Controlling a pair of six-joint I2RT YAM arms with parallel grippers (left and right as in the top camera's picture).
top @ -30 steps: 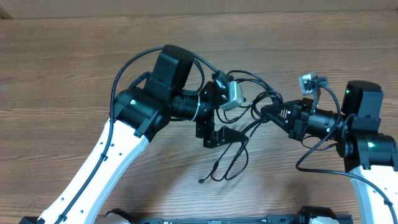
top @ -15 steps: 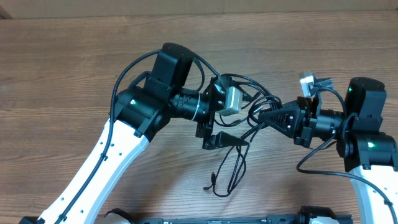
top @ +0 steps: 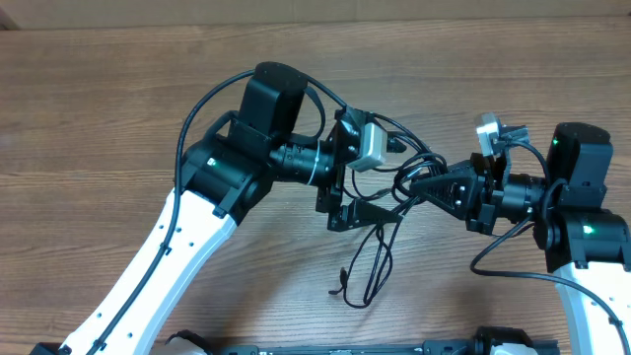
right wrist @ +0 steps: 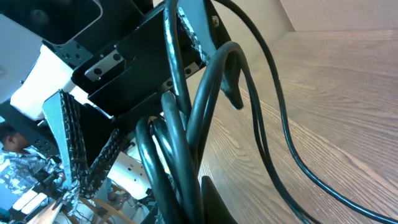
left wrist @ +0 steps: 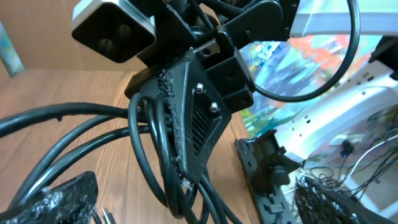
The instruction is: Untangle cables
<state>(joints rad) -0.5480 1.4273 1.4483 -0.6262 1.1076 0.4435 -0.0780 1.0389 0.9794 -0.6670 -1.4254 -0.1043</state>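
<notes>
We hold the cables (right wrist: 180, 168) up off the table (top: 118, 89) between both arms. We judge this is so the knot hangs free and its strands can be drawn apart. The right gripper (top: 422, 184), just right of the left gripper (top: 363, 214), has its jaws pinched together on several strands. The left gripper's jaws are apart, and strands cross them. The tight part of the bundle sits just right of the left gripper, with its long axis running from one gripper to the other. Slack loops droop below the left gripper in the air, their long axis pointing toward the robot's base. A plug end (top: 337, 287) lies below and slightly left of the left gripper.
</notes>
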